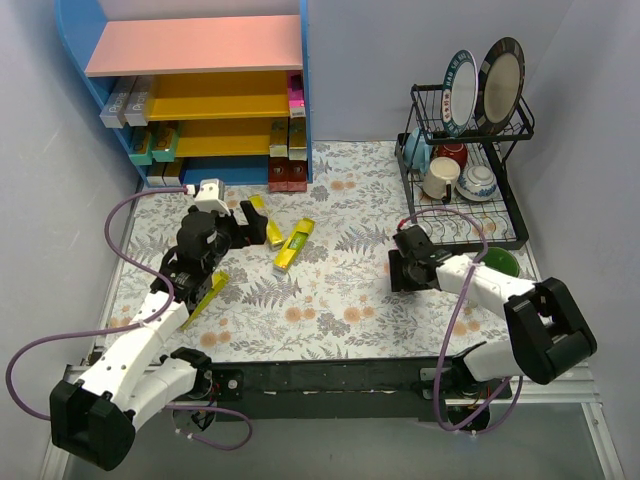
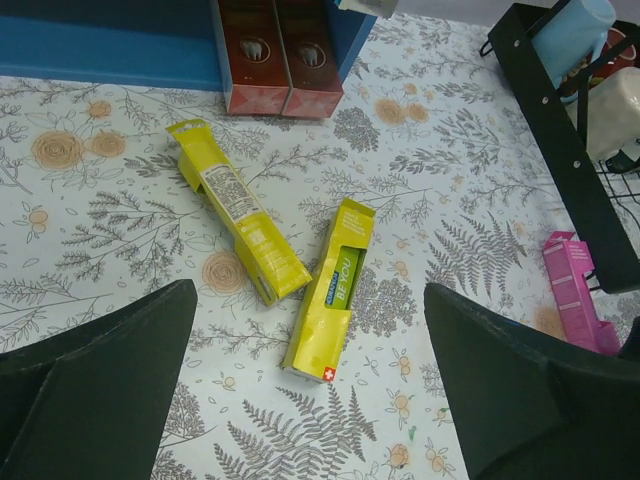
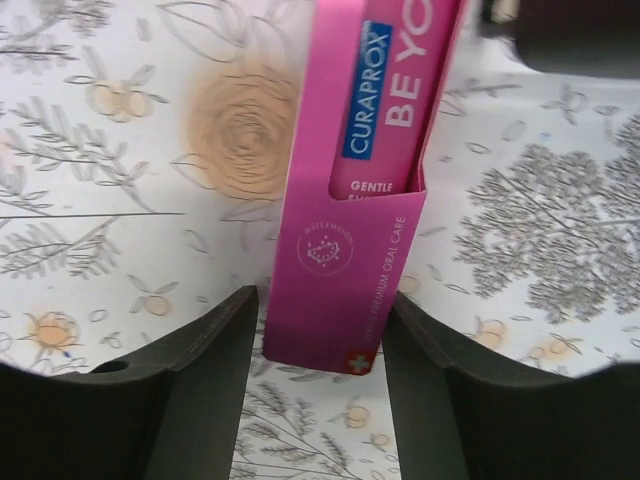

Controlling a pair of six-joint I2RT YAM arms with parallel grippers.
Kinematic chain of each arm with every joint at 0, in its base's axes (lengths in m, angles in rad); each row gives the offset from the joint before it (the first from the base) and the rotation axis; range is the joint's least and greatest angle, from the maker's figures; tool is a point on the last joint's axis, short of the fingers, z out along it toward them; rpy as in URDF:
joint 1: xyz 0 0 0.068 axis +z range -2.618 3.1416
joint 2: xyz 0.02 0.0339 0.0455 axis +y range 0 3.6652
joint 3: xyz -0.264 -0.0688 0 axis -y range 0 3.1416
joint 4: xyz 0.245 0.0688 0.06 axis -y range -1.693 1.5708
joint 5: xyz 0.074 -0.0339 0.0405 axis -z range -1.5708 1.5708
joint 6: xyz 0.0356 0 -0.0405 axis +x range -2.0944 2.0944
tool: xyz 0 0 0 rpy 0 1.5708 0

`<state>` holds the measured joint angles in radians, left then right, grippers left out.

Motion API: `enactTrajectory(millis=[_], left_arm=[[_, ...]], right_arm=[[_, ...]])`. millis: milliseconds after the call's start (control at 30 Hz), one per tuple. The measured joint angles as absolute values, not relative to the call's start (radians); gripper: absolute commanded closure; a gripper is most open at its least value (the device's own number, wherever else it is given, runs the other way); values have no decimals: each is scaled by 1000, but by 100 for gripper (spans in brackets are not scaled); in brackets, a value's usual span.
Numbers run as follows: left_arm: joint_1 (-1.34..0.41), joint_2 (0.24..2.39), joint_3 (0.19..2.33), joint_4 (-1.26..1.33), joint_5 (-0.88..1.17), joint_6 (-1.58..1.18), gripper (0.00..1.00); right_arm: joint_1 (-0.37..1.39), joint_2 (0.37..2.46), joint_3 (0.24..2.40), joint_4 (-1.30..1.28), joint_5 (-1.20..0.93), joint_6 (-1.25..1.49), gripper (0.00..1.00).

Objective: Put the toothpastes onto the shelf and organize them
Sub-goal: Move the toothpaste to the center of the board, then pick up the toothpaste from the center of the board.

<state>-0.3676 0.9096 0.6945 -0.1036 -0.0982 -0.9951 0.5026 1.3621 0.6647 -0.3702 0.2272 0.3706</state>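
Partly closed right gripper (image 3: 322,300) flanking pink toothpaste (image 3: 360,200), left gripper (image 2: 310,290) wide open

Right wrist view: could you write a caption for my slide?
Right gripper straddling a pink toothpaste box on the floral tablecloth.

Three yellow toothpastes (image 2: 240,210) (image 2: 330,300) (image 1: 210,290) lie loose: two just ahead of the left gripper (image 2: 308,288), one behind it. One pink toothpaste (image 3: 360,200) sits between the fingers of the right gripper (image 3: 320,300). Two dark red boxes (image 2: 255,55) (image 2: 310,50) stand farther ahead of the left gripper. Two plates (image 1: 460,90) (image 1: 500,78) stand beyond the right gripper, in one wire rack (image 1: 409,180).
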Motion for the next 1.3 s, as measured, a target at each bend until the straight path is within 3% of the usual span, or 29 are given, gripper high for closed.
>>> enactTrajectory(millis=[167, 300, 633, 800, 1000, 1133, 1300], left_arm=[[-368, 905, 694, -87, -96, -1003, 2], [-368, 907, 694, -82, -87, -1011, 2], [-368, 992, 694, -84, 16, -1038, 2], [-376, 1056, 694, -105, 61, -1059, 2], [-537, 1128, 711, -124, 22, -1090, 2], [-714, 1205, 721, -109, -36, -1115, 2], [-877, 1346, 766, -69, -109, -1114, 2]], right_arm=[[621, 1418, 701, -327, 263, 438, 50], [710, 1464, 739, -309, 302, 518, 48], [865, 1553, 834, -278, 249, 670, 25], [881, 1541, 842, -249, 189, 683, 21], [882, 1342, 805, -235, 245, 674, 11], [879, 1153, 756, -239, 373, 667, 4], [870, 922, 675, -293, 561, 658, 1]])
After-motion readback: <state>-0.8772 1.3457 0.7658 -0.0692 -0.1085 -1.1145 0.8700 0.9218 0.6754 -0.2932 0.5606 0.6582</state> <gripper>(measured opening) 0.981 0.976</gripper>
